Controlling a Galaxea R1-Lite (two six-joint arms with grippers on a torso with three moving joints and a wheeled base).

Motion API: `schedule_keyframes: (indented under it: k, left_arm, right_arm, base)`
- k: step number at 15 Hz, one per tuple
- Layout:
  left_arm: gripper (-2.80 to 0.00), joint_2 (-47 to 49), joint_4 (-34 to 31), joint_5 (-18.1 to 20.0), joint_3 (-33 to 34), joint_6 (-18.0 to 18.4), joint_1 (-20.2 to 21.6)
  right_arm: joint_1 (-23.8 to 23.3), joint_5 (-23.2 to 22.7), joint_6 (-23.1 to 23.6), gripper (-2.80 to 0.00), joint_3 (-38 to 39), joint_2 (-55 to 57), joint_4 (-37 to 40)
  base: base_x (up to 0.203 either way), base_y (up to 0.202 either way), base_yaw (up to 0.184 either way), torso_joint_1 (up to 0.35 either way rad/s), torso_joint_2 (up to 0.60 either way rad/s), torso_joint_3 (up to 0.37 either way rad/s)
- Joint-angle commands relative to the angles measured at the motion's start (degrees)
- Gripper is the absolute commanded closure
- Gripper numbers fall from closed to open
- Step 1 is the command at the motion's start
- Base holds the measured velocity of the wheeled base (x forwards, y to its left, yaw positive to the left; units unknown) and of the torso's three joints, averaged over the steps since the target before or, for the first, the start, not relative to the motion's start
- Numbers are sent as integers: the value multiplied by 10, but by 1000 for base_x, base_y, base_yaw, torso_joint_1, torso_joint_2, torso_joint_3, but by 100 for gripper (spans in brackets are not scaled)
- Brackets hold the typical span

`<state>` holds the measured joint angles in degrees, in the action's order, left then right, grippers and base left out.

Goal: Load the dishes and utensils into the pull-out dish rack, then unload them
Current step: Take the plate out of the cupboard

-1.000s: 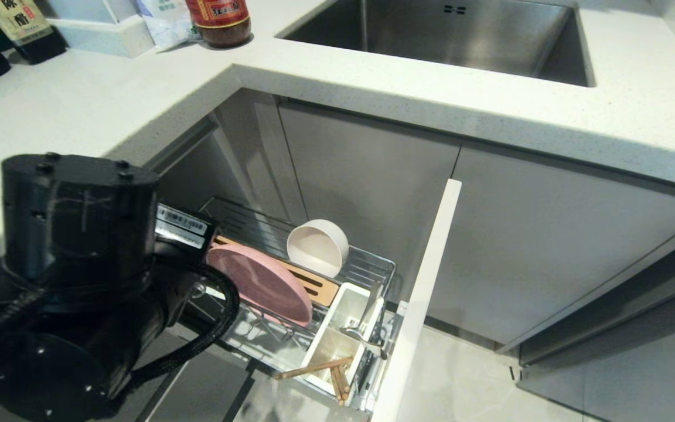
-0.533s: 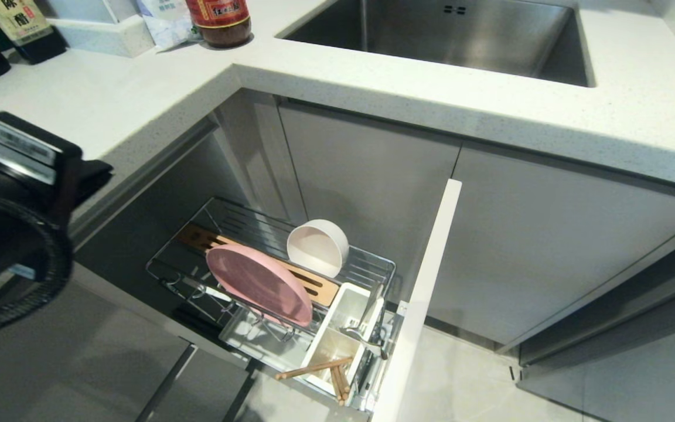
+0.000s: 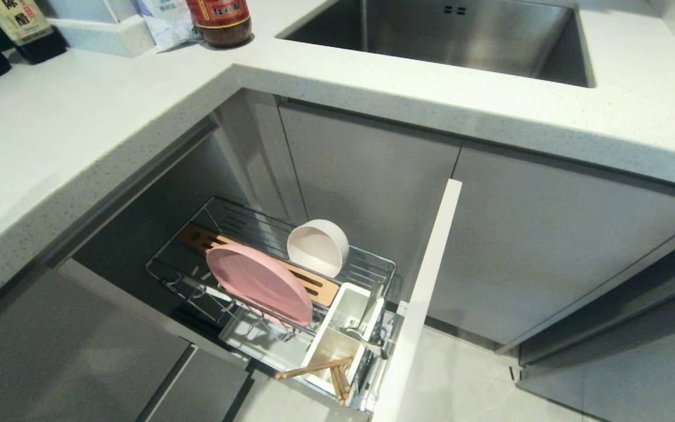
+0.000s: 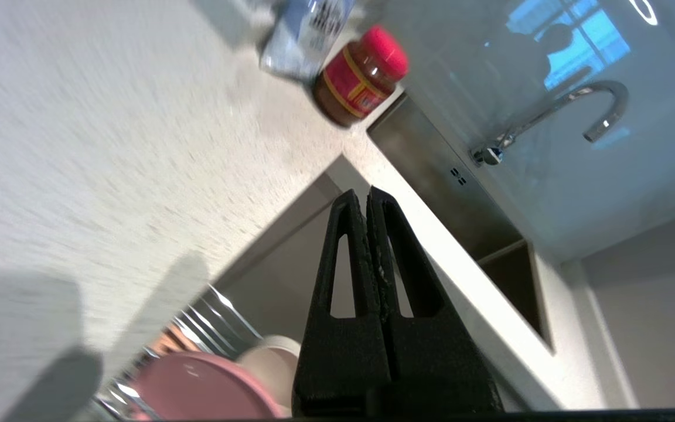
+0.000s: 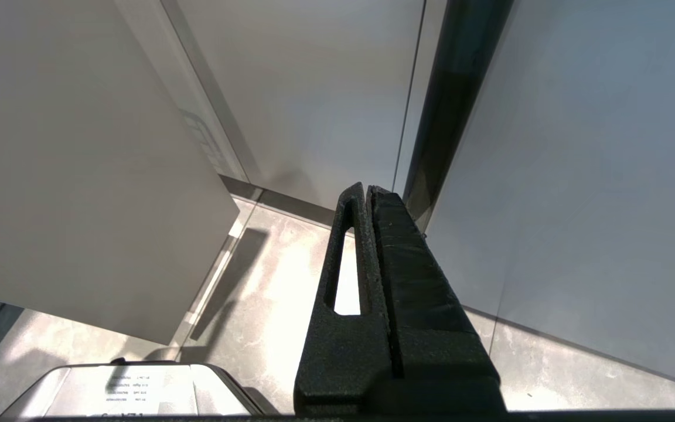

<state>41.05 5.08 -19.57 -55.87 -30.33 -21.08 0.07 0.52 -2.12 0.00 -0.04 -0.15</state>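
Plate [image 3: 258,290]: wide, flat, pale pink; it stands on edge in the prongs of the pull-out dish rack [image 3: 372,266], leaning a little. It looks stiff, smooth and likely breakable — best pinched at the upper rim, which is free of the wires.
Bowl [image 3: 317,247]: cream-white with thick walls, tipped on its side at the far rail of the rack, mouth toward the plate. Probably heavy for its size and slick; the rim wall is the only thin part to grip.
Chopsticks [image 3: 314,369]: light-brown wood, lying slantwise out of the white utensil cup [image 3: 327,346]. Light and rigid but prone to roll apart, so take both together near the free ends.
Fork [image 3: 367,343]: slim silver metal, resting in the cup beside the chopsticks (its tines are hard to make out). Thin and slippery — grip across the handle.
Left gripper [image 4: 367,196]: jaws pressed together, empty, held above the counter edge with plate and bowl below it.
Right gripper [image 5: 367,190]: jaws together, nothing held, parked low facing the cabinet fronts.
Stage: loading looks complete; unloading not yet begun.
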Motion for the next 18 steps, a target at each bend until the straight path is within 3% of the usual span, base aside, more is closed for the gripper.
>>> schedule_keyframes:
  k: [1,3,6,11,13,15,18]
  left_arm:
    - [0,-78,-34,44,-6,28,60]
    - [0,-144,-116,99,-19,78,115]
    - [0,-234,-189,168,-15,189,190]
    - [0,-381,-256,221,82,354,212]
    - [0,-410,-275,224,131,372,213]
    - [0,-410,-274,219,166,344,213]
    - [0,-411,-183,200,281,343,213]
  right_arm:
    - [0,0,-1,0,0,0,0]
    - [0,0,0,0,0,0,0]
    - [0,0,0,0,0,0,0]
    - [0,0,0,0,0,0,0]
    - [0,0,-1,0,0,0,0]
    - [0,0,0,0,0,0,0]
    - [0,0,-1,0,0,0,0]
  base:
    - [0,0,0,0,0,0]
    - [0,0,0,0,0,0]
    - [0,0,0,0,0,0]
    - [0,0,0,0,0,0]
    - [0,0,0,0,0,0]
    - [0,0,0,0,0,0]
    - [0,0,0,0,0,0]
